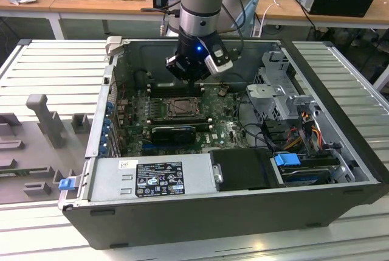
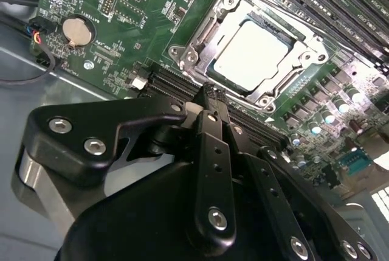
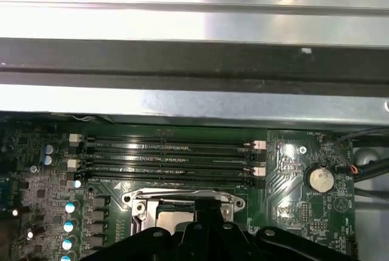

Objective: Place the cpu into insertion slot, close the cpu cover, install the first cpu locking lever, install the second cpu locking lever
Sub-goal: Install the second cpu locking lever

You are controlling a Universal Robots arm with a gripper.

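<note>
CPU [image 2: 252, 51], a pale silvery square, lies seated in the insertion slot [image 2: 200, 36] on the green motherboard [image 2: 121, 24]; the second wrist view shows it flat and framed on all sides. CPU cover [image 2: 258, 5], a thin metal frame with a central window, appears to lie down around the chip, though whether it is fully latched cannot be told. Beside the socket run the long black memory slots [image 3: 170, 157], and a round coin battery [image 2: 76, 30] sits near the board's edge. The board lies inside the open computer case [image 1: 340, 90], which rests on a ribbed metal counter [image 1: 48, 66].

Tool [image 2: 209, 93]: its black fingers [image 2: 213, 145] meet at a narrow tip with no gap visible between them, and they hold nothing. The tip hovers just beside the socket's far edge; contact with the frame cannot be confirmed. In the exterior view the tool [image 1: 193, 77] hangs over the far side of the socket.

Risks, as a judgement: a tip that presses off-line could slip from a thin lever and strike the chip top or nearby components; a cover not lying flat could leave the chip loaded unevenly once the levers are drawn down.
</note>
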